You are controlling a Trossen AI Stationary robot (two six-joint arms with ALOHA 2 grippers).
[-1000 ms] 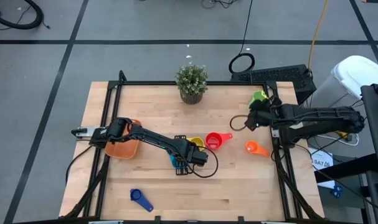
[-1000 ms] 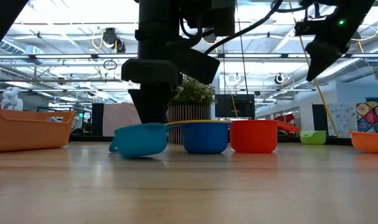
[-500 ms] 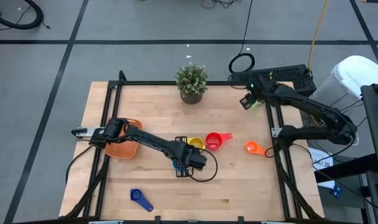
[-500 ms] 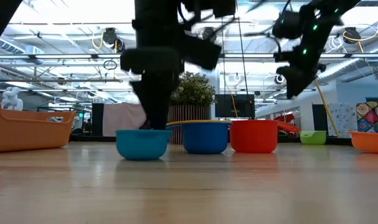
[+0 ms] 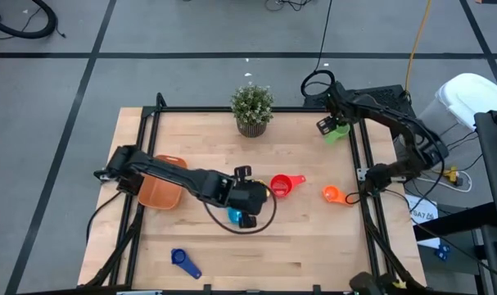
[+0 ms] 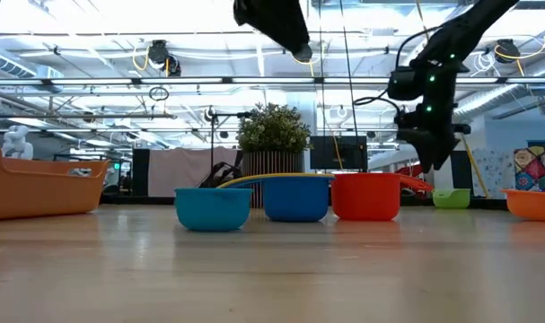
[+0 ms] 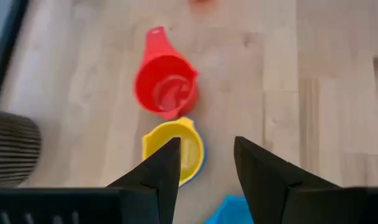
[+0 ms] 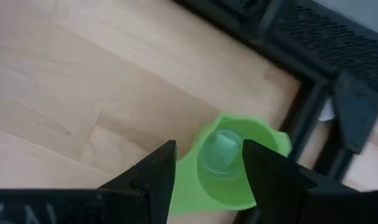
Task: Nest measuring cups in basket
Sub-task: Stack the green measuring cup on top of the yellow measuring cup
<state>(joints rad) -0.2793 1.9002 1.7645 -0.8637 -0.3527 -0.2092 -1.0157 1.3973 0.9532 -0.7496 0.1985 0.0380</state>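
Left hand (image 7: 204, 171): hanging above the surface (image 5: 199, 147) center, fingers apart, gripping nothing.
Right hand (image 8: 207, 163): hovering over green cup (image 8: 229, 165), fingers apart, one over its bowl.
Cups: light blue cup (image 6: 213, 208), yellow cup (image 7: 173, 152), red cup (image 7: 165, 87) sitting mid-surface.
Basket (image 5: 158, 192): resting at left edge.
Writing: partly legible white sign at right, beyond the frame.

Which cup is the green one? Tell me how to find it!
Find the potted plant at the table's far edge, then look along that edge toward the right corner. The green cup sits there by the black frame, right under the right gripper. It's the only green one, far from the others.
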